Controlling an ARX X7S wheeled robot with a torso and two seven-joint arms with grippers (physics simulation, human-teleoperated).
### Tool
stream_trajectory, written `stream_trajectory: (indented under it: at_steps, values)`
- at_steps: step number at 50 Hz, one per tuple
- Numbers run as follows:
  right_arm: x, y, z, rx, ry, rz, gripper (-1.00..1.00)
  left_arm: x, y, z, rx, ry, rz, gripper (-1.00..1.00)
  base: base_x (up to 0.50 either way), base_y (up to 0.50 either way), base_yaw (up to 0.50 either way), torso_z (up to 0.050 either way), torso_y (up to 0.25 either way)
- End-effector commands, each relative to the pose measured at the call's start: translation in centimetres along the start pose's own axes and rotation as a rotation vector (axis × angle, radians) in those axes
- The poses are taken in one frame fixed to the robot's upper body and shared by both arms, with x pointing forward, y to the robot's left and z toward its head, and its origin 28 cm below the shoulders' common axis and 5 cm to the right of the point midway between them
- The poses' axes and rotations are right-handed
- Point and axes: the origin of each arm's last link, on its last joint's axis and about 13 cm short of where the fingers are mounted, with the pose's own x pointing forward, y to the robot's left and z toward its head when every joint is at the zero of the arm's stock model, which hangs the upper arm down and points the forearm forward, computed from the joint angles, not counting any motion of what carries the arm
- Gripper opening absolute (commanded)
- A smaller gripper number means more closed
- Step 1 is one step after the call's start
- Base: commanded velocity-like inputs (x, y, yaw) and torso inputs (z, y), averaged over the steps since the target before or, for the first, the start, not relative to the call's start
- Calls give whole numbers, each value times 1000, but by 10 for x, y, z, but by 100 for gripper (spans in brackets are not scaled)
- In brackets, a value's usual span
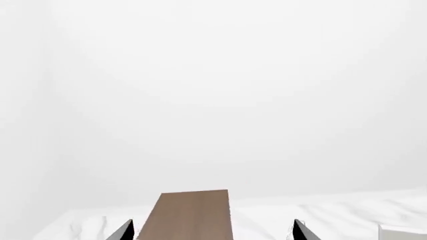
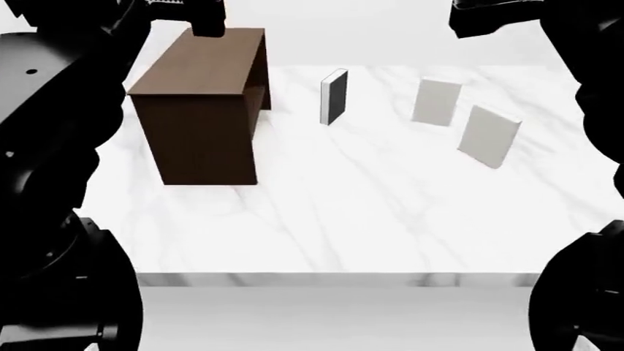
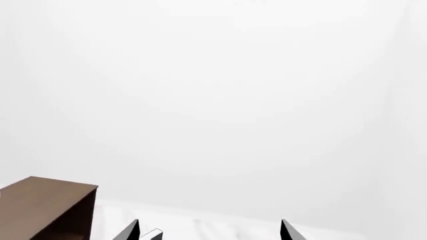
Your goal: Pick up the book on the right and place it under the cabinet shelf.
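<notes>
Both arms raised, fingers (image 1: 120, 231) spread apart

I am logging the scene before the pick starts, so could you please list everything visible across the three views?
cabinet: one, dark brown wood grain, far left of the table, its open side facing right, toward the books.
black-covered book: one, black cover with white page edges, upright, just right of the cabinet.
pale book: one, grey-white, upright, right of the black one.
book on the right: one, grey-white, upright, rightmost and nearer the robot.
table: one, white marble top.
left gripper: one, dark, fingertips apart, raised above the cabinet top.
right gripper: one, dark, fingertips apart, raised above the table.
</notes>
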Motion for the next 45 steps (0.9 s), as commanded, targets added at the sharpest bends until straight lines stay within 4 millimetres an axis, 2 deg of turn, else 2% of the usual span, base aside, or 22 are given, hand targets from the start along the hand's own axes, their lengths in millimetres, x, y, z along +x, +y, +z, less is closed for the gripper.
stream_trajectory:
  at_steps: [1, 18, 45]
  values:
    - [-2, -2, 6, 6, -18, -3, 100, 2, 3, 1, -1, -7, 8, 100, 0, -125, 0, 0, 0]
    - [-1, -2, -1, 7, -18, 2, 100, 3, 1, -7, 17, -2, -1, 100, 273, -83, 0, 0, 0]
    - [-1, -1, 7, 4, -28, 10, 100, 3, 3, -4, 17, -14, 6, 100, 318, -72, 0, 0, 1]
